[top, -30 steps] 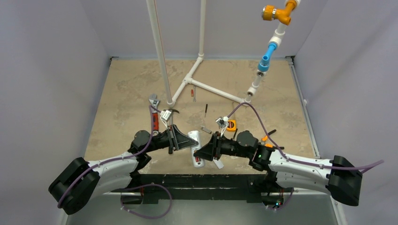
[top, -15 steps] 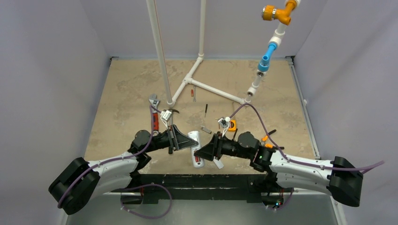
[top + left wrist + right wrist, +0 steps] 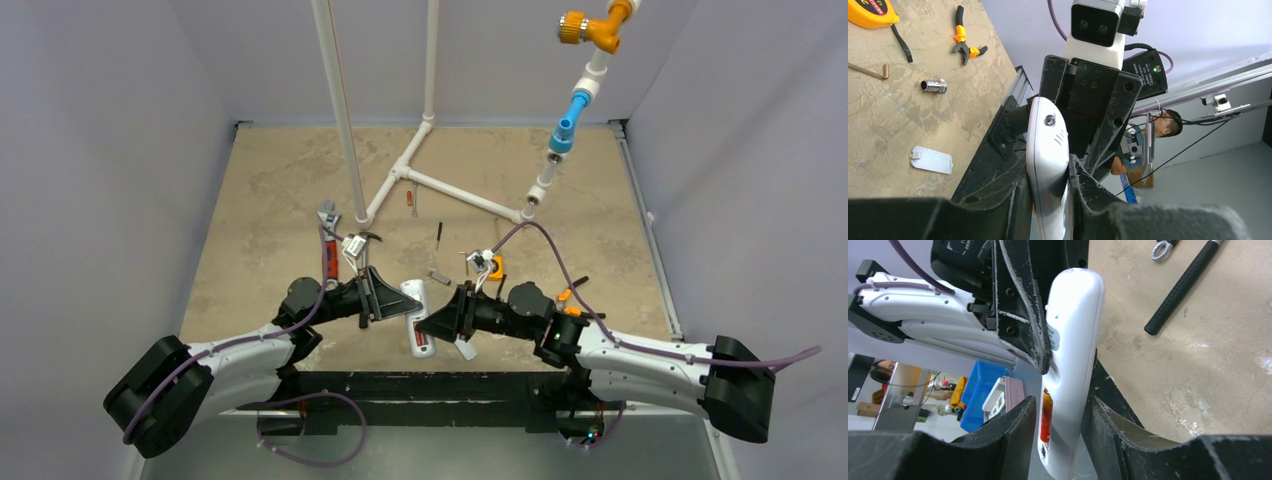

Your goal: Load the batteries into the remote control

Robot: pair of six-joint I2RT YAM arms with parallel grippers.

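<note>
The left jaws are pinching the remote control point(image 3: 415, 315) by its front and back faces and holding it up in the air above the near part of the counter point(image 3: 280, 200), between the two arms. The right jaws are straddling the remote's lower end, one finger close on each side, beside the open recess where an orange-red battery point(image 3: 1046, 412) is sitting; whether they are actually pressing on it I cannot tell. A small white cover point(image 3: 931, 159) is lying flat on the counter below.
</note>
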